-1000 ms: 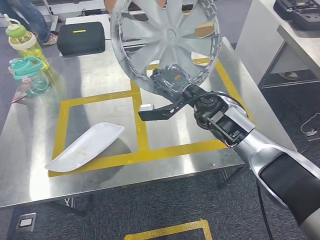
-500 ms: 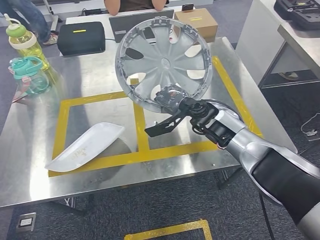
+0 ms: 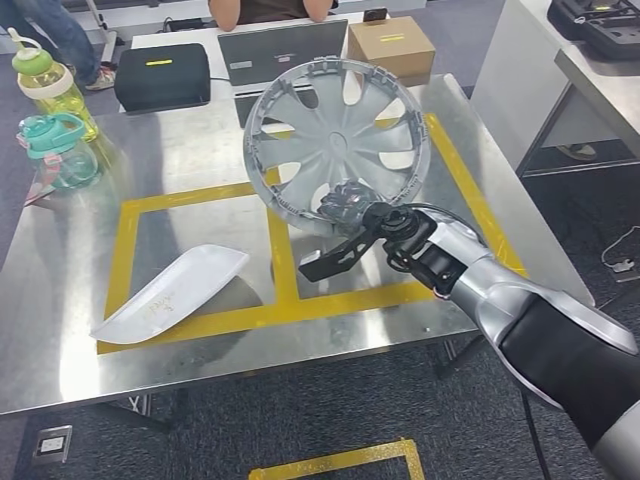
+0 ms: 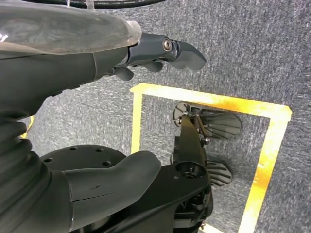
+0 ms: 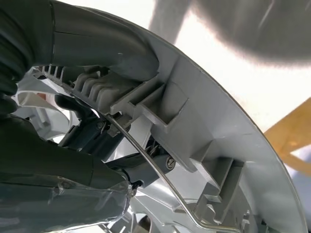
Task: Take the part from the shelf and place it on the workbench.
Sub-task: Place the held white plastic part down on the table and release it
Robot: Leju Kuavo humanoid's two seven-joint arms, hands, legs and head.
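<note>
My right hand (image 3: 343, 207) grips the rim of the round silver plastic wheel cover (image 3: 337, 138), tilted above the steel workbench (image 3: 68, 290). My left hand (image 4: 110, 97) hangs with fingers apart, holding nothing.

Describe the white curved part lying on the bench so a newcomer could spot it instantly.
Start at the steel workbench with yellow tape boxes. In the left box, at its front corner, lies the white curved panel, flat, overlapping the tape. Unlike the round silver spoked wheel cover in the right hand, it is long, leaf-shaped and plain.
</note>
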